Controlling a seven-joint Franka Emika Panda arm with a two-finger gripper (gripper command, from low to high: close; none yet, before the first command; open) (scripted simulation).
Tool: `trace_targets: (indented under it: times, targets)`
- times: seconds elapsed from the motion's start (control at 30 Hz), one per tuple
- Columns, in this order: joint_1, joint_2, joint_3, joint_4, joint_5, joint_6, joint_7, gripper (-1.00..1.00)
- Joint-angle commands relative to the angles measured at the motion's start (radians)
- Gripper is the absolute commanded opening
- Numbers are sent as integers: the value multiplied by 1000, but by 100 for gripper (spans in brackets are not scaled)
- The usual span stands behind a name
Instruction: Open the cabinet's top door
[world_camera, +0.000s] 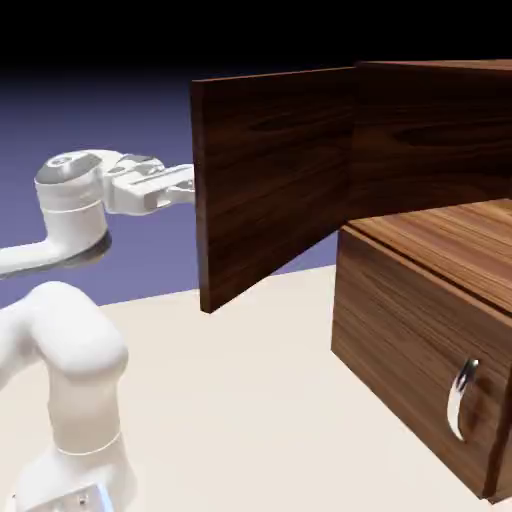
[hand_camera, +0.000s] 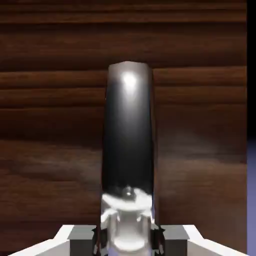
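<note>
In the exterior view, the top door (world_camera: 275, 180) of the cabinet (world_camera: 430, 290) stands swung wide open, reaching out from its hinge side toward the exterior view's left. Its free edge is near the gripper (world_camera: 188, 186), with the fingertips cut off from sight behind the panel. Below the door, open room lies over the table (world_camera: 230, 400), between the arm (world_camera: 80, 350) and the lower panel (world_camera: 420, 350), which sits closed with its lower handle (world_camera: 460, 400) showing. The cabinet runs out of frame at the exterior view's right; the door's handle is hidden.

In the hand view, the door's handle (hand_camera: 128, 135) runs upright and large down to the bottom edge — the gripper is clenched on it, a fingertip at either side. Glare and dark shadow make the contact hard to read. The door's wood ends near the right edge, with backdrop beyond.
</note>
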Motion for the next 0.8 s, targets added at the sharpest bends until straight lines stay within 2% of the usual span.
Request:
trace_targets:
  times: [0.0,0.37,0.77]
  targets:
    - [-10,18,36,23,31,-30,5,-100]
    - [-282,202,400,389,311,-367,38,-100]
    - [-673,252,641,824,444,-673,1,-100]
